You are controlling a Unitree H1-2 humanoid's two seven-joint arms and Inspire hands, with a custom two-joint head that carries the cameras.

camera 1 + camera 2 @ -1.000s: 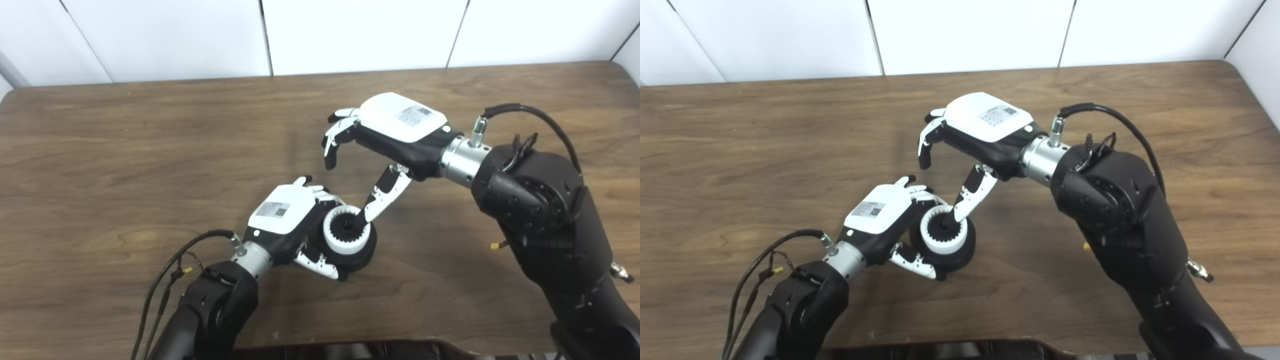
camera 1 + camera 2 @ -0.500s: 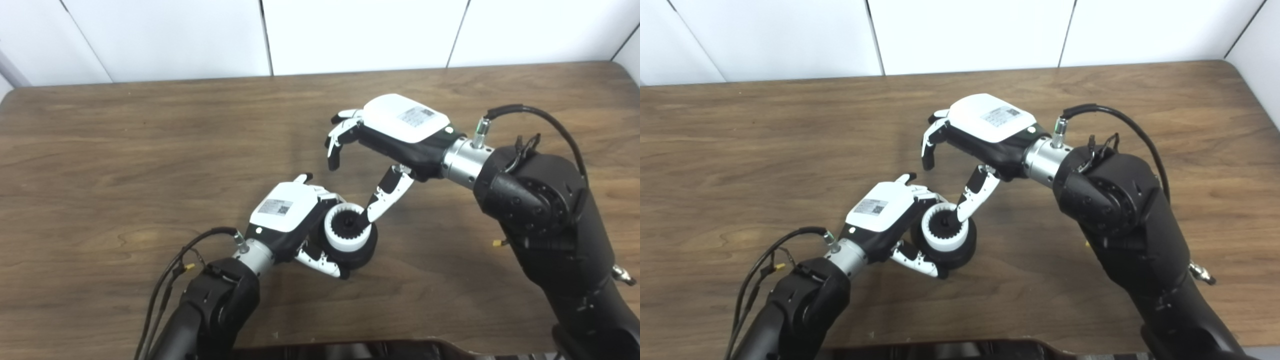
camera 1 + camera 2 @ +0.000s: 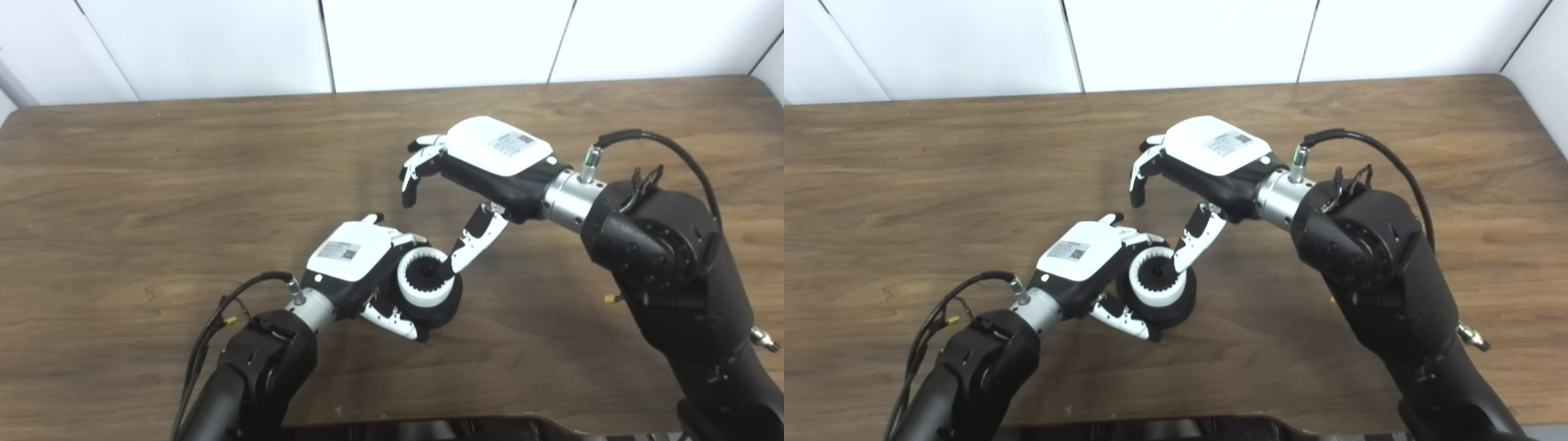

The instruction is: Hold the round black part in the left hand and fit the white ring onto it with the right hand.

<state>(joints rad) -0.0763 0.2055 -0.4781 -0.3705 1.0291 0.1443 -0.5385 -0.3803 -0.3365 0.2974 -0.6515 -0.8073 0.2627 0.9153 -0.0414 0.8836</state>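
Sat mid-table (image 3: 153, 184): ring (image 3: 420, 284) on round part (image 3: 446, 307), left robot hand (image 3: 358, 272) beside it, right robot hand (image 3: 484, 174) behind, thumb touching ring.

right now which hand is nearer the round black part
Left. The left hand is wrapped around the round black part, holding it. The right hand sits up and to its right, only its thumb tip reaching down to the white ring on the part.

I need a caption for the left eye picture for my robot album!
Left hand grips the black part with the white ring on it; right hand, open, touches the ring's right edge.
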